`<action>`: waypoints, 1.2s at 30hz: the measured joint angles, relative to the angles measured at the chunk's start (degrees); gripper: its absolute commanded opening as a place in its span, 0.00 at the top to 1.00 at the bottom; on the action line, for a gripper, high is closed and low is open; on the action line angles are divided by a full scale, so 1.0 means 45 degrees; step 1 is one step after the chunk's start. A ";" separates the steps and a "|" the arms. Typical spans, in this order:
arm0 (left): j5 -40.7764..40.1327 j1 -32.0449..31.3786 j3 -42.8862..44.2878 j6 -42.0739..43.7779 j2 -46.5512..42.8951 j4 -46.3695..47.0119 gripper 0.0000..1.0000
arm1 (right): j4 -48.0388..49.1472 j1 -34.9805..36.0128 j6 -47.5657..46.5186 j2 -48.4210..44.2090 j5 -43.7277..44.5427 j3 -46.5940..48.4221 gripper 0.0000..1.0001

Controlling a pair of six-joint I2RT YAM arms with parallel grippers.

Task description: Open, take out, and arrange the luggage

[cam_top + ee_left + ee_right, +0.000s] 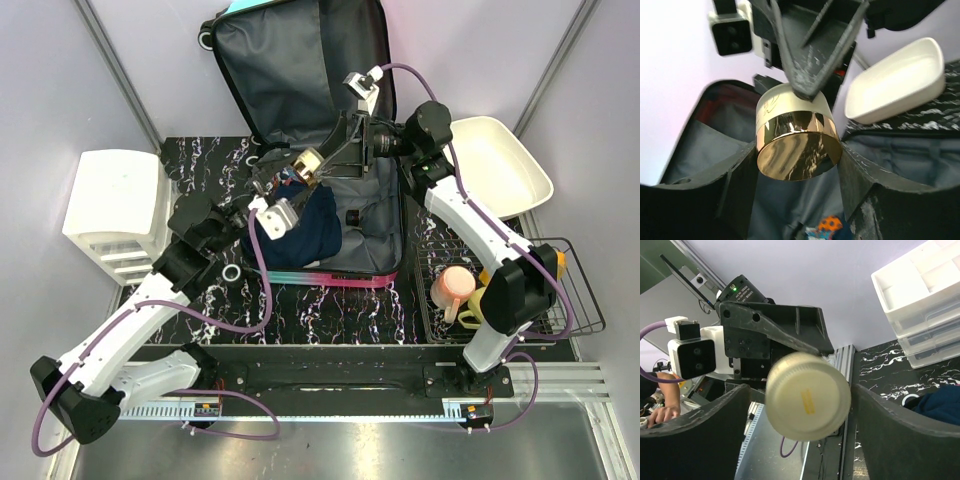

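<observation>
The luggage [290, 60] lies open on the table, its lid leaning on the back wall and its grey lining [920, 160] showing. A dark blue garment [310, 225] lies in its lower half. Both grippers meet above the case around a cream jar with a gold lid [308, 162]. My left gripper [295, 178] [799, 150] is shut on the lid end [800, 150]. My right gripper [322, 158] [802, 390] stands open around the jar's cream base [807, 397], with gaps on both sides.
The white oval tub [500, 160] [895, 82] sits right of the case. A wire basket [585, 310] at the right holds a pink cup [455, 285]. A white drawer unit [115, 205] [925, 290] stands left. A small ring [231, 272] lies by the case front.
</observation>
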 measured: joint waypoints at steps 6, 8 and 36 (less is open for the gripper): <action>-0.0175 0.0068 0.0777 -0.0515 -0.0311 -0.3492 0.85 | -0.0597 -0.0112 -0.0568 -0.0005 0.0413 0.0000 0.00; -0.0340 0.0248 0.1122 -0.0758 -0.0573 -0.4959 0.87 | -0.0952 -0.0291 -0.0860 -0.0005 0.0665 0.0000 0.00; -0.2424 1.5125 1.2905 -0.3823 0.6067 -2.0502 1.00 | -0.6892 -0.1583 -0.7291 -0.0228 0.1860 0.0107 0.00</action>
